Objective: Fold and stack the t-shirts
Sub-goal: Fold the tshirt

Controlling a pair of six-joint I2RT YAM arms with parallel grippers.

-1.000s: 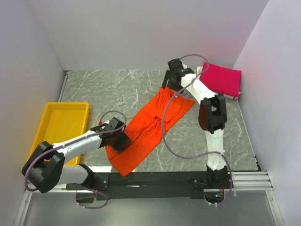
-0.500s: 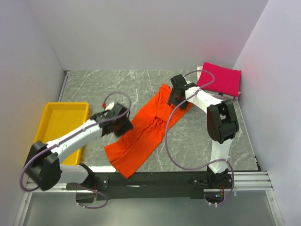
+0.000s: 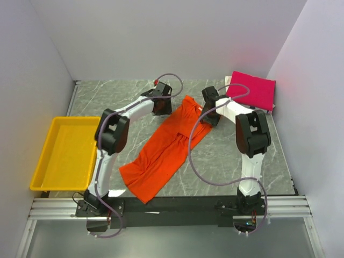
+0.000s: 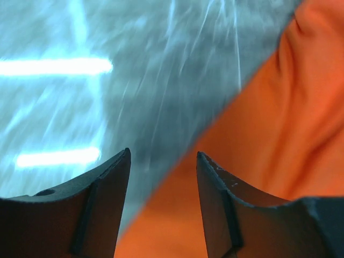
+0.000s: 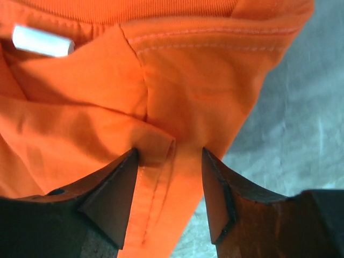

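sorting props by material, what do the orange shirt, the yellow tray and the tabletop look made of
Orange t-shirt: soft matte cloth, stitched seams and folds show.
Yellow tray: probably moulded plastic, smooth with raised rim.
Tabletop: grey marble-look surface with white veins; stone or laminate, cannot tell.

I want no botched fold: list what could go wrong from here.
1. The left gripper hangs open half over bare table at the edge of the orange t-shirt; closing may miss the cloth.
2. The right gripper straddles overlapping layers near the collar; it may pinch only one, bunching the fold.
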